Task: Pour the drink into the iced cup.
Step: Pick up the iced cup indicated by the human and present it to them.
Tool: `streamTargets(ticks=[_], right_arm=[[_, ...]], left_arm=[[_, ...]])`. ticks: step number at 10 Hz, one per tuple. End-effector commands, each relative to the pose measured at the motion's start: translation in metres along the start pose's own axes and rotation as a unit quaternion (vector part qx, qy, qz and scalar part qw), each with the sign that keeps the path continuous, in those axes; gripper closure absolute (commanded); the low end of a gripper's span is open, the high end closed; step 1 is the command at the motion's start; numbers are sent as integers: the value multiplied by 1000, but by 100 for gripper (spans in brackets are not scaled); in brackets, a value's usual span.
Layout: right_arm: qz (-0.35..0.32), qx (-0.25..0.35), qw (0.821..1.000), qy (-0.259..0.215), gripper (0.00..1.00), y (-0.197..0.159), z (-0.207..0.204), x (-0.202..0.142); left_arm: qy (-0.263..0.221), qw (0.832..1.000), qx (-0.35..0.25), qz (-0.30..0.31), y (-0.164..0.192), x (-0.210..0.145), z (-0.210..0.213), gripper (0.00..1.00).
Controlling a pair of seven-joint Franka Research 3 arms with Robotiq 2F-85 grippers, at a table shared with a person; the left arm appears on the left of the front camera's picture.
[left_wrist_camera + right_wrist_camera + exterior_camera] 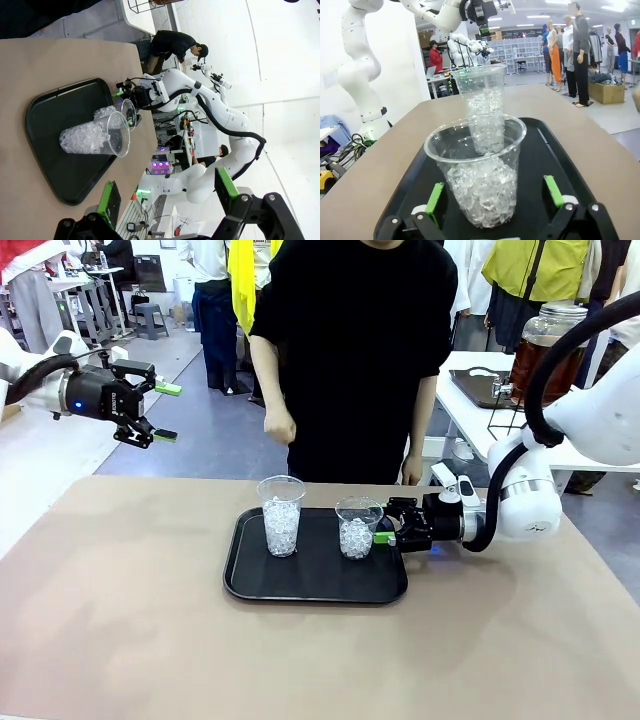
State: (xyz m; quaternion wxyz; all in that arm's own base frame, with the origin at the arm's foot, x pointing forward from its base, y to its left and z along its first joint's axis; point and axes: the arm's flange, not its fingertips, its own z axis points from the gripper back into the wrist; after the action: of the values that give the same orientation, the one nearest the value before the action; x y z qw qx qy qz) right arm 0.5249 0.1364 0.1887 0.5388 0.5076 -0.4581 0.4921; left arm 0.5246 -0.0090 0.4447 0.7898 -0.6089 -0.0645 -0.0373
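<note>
The tan tabletop (120, 640) lies bare in front of us. On it a black tray (250, 585) bears two clear cups, a shorter cup (357, 528) and a taller cup (281, 515), both holding only ice. Our right claw (493, 196) straddles the shorter one, jaws wide, pads just clear of its wall, gripping nothing. Our left claw (166, 412) hangs spread and empty, high at the left. Pouring, we judge, has not begun. The drink (568, 375) sits amber in a spigot jar (560, 312) on a white side table, beyond a person in black (350, 360), in a busy hall.
</note>
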Motion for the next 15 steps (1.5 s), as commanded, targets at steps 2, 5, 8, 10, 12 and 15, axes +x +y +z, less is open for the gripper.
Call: streamTargets(ticks=[2,5,8,10,12,15], right_arm=[[-15,6,1000,8,0,-1,-12,2],[-17,16,1000,10,0,4,-20,3],[-19,16,1000,13,0,5,-28,2],[-27,18,999,13,0,4,-35,3],[-24,16,1000,9,0,4,-39,3],[-19,23,1000,8,0,3,-46,3]], left_arm=[[-2,1000,1,-2,-1,0,0,0],[-2,1000,1,-2,-1,0,0,0],[-2,1000,1,-2,-1,0,0,0],[-2,1000,1,-2,-1,0,0,0],[-2,1000,1,-2,-1,0,0,0],[-2,1000,1,-2,-1,0,0,0]])
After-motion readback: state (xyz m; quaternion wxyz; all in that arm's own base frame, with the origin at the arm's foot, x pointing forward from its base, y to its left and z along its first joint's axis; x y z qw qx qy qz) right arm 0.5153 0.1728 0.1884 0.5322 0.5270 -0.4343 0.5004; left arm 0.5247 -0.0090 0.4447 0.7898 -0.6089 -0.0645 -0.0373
